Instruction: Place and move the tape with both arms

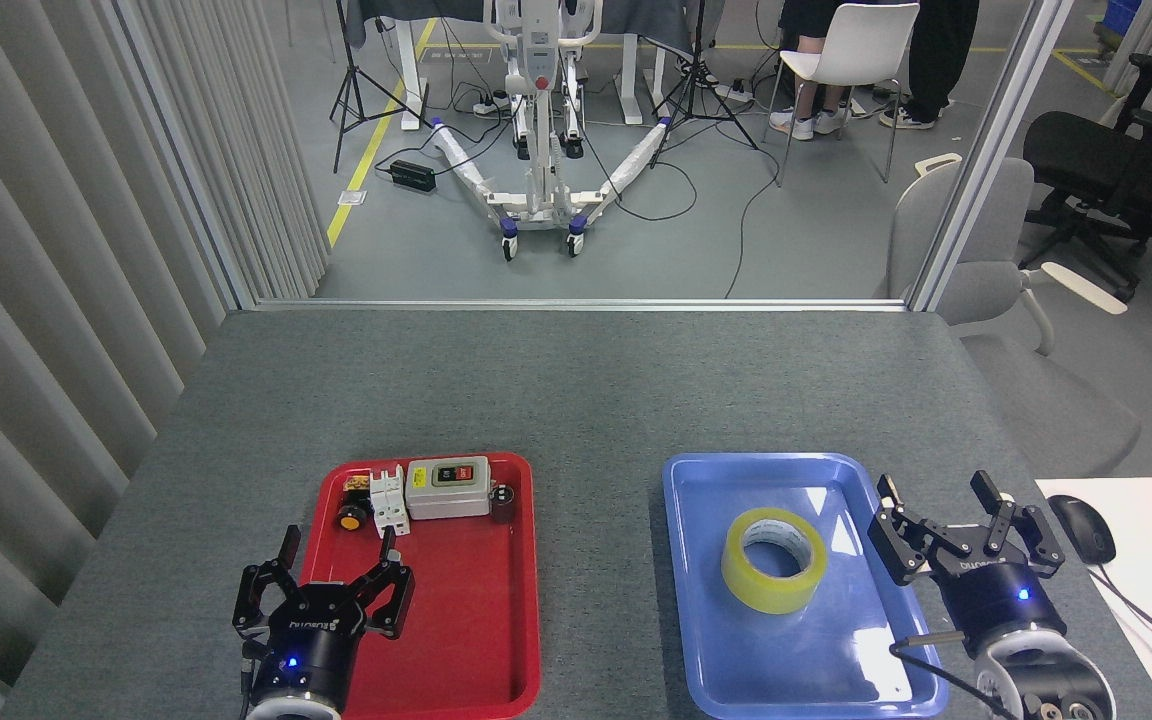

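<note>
Your left gripper sits at the near left corner of the red tray, fingers spread apart and holding nothing, its blue light on. One finger hangs outside that tray's left rim and the other reaches in over the red floor. At the tray's far end you have a row of small parts: a round black piece with an orange face, a white breaker, a grey switch box with red and black buttons, and a small dark cylinder just right of the box.

To the right of the red tray, well apart from it on the grey table, lies the blue tray. The tape rests flat in the middle of the blue tray, its hole facing up, touching neither arm.

Your right gripper stands at the blue tray's right rim, just right of the tape and clear of it. Its fingers are apart and empty, pointing away from you. Right of it, a black mouse lies on a white desk.
</note>
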Action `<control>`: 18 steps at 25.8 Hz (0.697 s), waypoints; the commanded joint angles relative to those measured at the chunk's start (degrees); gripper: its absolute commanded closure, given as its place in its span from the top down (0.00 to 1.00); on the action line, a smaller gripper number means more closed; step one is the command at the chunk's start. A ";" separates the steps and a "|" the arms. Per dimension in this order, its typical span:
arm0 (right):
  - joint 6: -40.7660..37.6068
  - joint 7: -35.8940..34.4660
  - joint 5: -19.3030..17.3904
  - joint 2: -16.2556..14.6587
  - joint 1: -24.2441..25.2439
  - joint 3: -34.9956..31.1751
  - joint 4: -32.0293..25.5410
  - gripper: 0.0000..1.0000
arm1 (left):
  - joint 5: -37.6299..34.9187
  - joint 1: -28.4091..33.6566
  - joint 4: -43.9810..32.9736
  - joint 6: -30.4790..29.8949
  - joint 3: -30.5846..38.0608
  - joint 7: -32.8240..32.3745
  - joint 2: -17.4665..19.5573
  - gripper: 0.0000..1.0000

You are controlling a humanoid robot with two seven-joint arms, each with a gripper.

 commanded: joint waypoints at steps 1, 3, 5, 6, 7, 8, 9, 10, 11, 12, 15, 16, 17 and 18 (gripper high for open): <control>4.34 -4.23 1.26 -0.21 6.64 2.71 -6.09 0.96 | 0.09 0.27 0.01 0.00 0.02 0.13 0.07 1.00; 7.86 -4.32 1.26 -0.21 9.02 3.77 -7.68 0.97 | 0.09 0.27 0.10 0.00 0.02 0.13 0.07 1.00; 8.73 -4.76 1.08 -0.91 11.21 3.94 -8.29 0.97 | 0.09 0.27 0.10 0.00 0.02 0.13 0.16 1.00; 8.73 -4.85 0.82 -1.71 11.74 3.94 -8.20 0.97 | 0.18 0.27 0.10 0.00 0.02 0.13 0.16 1.00; 8.73 -4.93 0.03 -2.50 12.09 3.94 -8.29 0.97 | 0.18 0.27 0.10 0.00 0.02 0.13 0.16 1.00; 8.73 -4.93 -1.47 -2.85 12.36 3.94 -8.29 0.98 | 0.18 0.27 0.10 0.00 0.02 0.13 0.16 1.00; 8.73 -4.93 -2.87 -3.02 12.53 3.94 -8.29 0.98 | 0.27 0.18 0.10 0.00 0.02 0.13 0.25 1.00; 8.65 -4.93 -3.58 -3.20 12.71 3.94 -8.20 0.98 | 0.27 0.09 0.10 0.00 0.02 0.13 0.25 1.00; 8.65 -4.93 -3.84 -3.46 13.06 3.94 -8.29 0.98 | 0.27 0.00 0.10 0.00 0.02 0.13 0.25 1.00; 8.65 -4.93 -3.93 -3.64 13.50 3.94 -8.29 0.98 | 0.27 -0.08 0.10 0.00 0.02 0.13 0.25 1.00; 8.56 -4.93 -3.93 -3.20 14.20 3.94 -8.12 0.98 | 0.18 -0.08 0.01 -0.17 0.02 0.13 0.25 1.00; 8.47 -5.20 -3.84 -2.94 14.20 3.94 -7.85 0.97 | 0.27 -0.26 0.19 -0.18 0.02 0.13 0.25 1.00; 8.47 -5.72 -3.75 -2.50 14.11 3.94 -7.41 0.98 | 0.27 -0.35 0.28 -0.18 0.02 0.31 0.25 1.00; 8.38 -6.08 -3.75 -2.06 14.03 3.94 -7.15 0.98 | 0.18 -0.26 0.36 -0.18 -0.07 0.39 0.25 1.00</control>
